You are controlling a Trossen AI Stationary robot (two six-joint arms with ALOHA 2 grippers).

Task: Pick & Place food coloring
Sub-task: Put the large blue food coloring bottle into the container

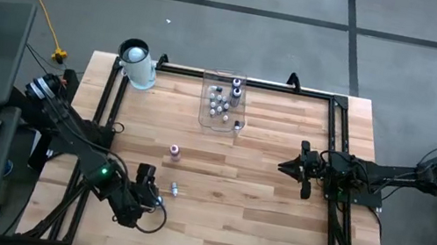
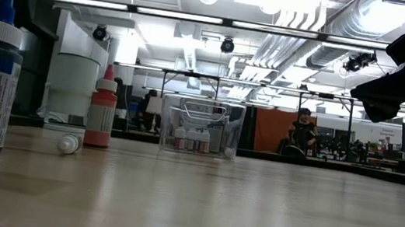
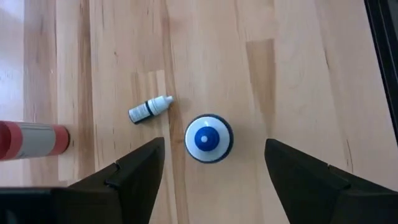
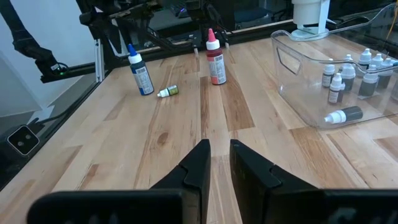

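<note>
**Left gripper spread above an upright blue bottle**

The wooden table [image 1: 254,226] carries, at its far edge, a white cylinder [image 1: 136,64] and, beside it toward the middle, a clear plastic bin [image 1: 204,113] holding a cluster of small whitish bottles [image 1: 220,101], most upright, one lying on its side against the near wall.

The left gripper [image 1: 149,189] sits at the near left part of the table, fingers [image 3: 140,177] spread wide and holding nothing. Seen from its wrist, a blue-capped bottle [image 3: 208,137] stands upright on the wood directly between and below the two fingers, touching neither. Just beside it a tiny dark bottle with a white tip [image 3: 149,109] lies on its side. A red bottle [image 1: 174,152] stands upright farther toward the bin, well apart from the gripper.

The right gripper [image 1: 289,166] hovers over the right half of the table, its fingers [image 4: 198,163] drawn close together with only a narrow gap, gripping nothing, well apart from every bottle.
</note>
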